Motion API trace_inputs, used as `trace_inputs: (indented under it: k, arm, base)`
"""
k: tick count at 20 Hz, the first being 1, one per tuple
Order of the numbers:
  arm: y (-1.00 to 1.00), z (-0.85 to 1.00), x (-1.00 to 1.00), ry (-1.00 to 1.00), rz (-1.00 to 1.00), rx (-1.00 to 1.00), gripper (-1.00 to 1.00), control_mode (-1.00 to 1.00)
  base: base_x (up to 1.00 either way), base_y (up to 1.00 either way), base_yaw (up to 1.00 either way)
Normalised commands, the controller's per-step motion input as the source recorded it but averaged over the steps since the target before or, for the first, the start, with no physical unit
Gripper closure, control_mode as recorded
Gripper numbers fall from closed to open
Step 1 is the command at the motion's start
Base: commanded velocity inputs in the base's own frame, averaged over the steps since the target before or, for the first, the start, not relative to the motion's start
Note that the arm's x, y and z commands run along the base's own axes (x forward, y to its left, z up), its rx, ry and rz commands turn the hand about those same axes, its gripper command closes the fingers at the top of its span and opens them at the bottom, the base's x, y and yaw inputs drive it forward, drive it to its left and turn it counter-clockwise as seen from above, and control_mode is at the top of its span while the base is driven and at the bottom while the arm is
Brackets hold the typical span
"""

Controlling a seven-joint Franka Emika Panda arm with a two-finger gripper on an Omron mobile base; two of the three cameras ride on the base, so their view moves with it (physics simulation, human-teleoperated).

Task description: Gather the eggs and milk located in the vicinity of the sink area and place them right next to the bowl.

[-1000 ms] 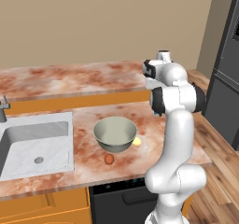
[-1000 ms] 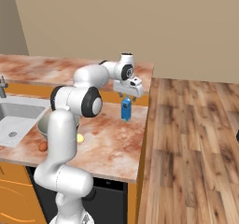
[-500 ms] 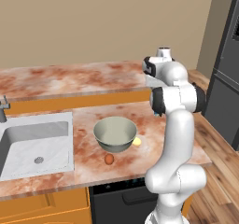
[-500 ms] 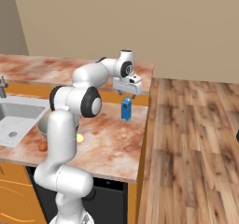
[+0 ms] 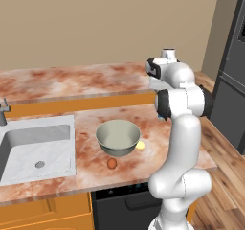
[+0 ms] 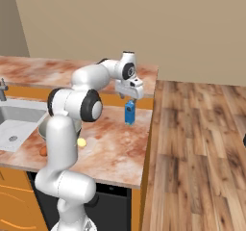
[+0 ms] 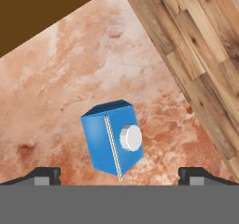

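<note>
The milk, a small blue carton, stands upright on the counter near its right edge. My gripper hangs open just above it, apart from it. In the hand view the milk shows from above with its white cap, between and beyond my two fingertips. The pale grey-green bowl sits mid-counter. A reddish-brown egg lies in front of it and a pale yellow egg at its right side. The sink is to the left.
A grey faucet stands at the sink's far left. The counter's right edge drops to the wooden floor. A raised back counter runs behind. A dark appliance stands at the far right.
The hand has risen slightly over the milk with its jaws still open. The carton, bowl and eggs have not moved.
</note>
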Motion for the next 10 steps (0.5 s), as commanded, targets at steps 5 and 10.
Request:
trace_inputs:
  k: [5,10]
  arm:
    - [0.02,-0.04,-0.08,0.0,-0.04,0.0,-1.0,-1.0]
    - [-0.09,-0.03,0.11,0.0,0.0,0.0,-1.0,-1.0]
  base:
    - [0.0,0.0,0.0]
    - [0.0,0.0,0.0]
